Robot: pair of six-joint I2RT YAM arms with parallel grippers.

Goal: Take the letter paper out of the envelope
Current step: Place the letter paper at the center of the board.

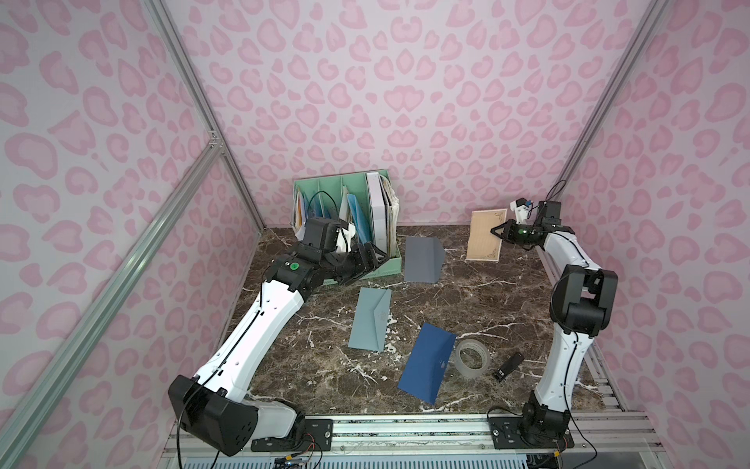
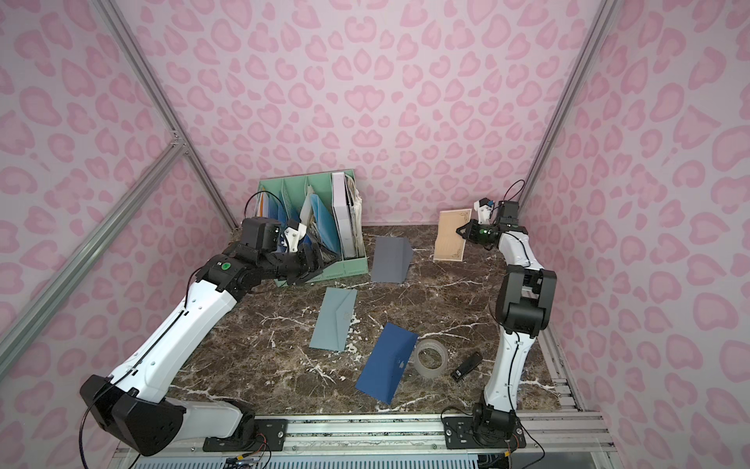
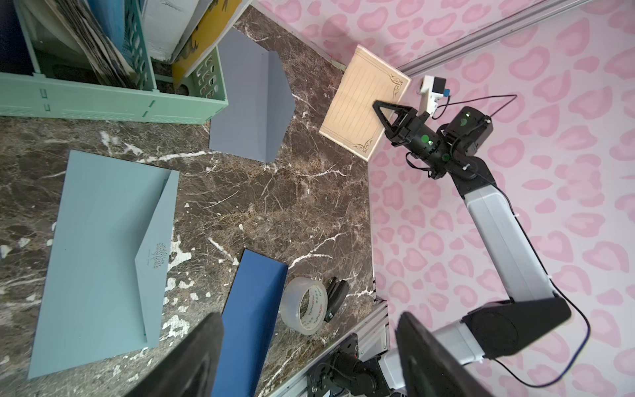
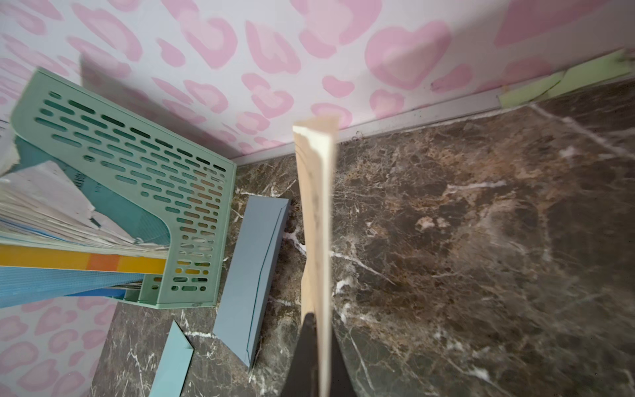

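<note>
One sheet, the paper [image 1: 485, 235], is out and clear of every envelope. It is held up near the back wall, well right of the rack [image 1: 383, 271], and shows in both top views. The right gripper [image 1: 498, 232] is clamped on the paper's edge away from the rack. The left gripper [image 1: 367, 260] sits at the rack's front, jaws apart, nothing in them.

The grey envelope [image 1: 422, 260] lies just right of the rack with its flap open, so it is probably the source. The light-blue envelope [image 1: 371, 318] and navy envelope [image 1: 426, 367] lie further out in front of the rack, with the tape [image 1: 470, 359] just beside the navy one. Extraction looks done; likely only a set-down remains.

Risks:
- The pinch is on one thin edge, so the sheet could slip or droop if the arm swings fast.
- The back wall is close behind, so a push that way would crumple the paper.
- A release from up here could let it slide down against the wall.

Hard to tell:
- Whether the paper's lower edge touches the table [image 1: 487, 308].
- One of the right fingertips, hidden behind the sheet in the top views.
- The paper itself in the right wrist view, which shows it edge-on and blurred, apparently folded.
- The rack's front left, covered by the left arm.
- The small black item beyond the tape, which is unclear.
</note>
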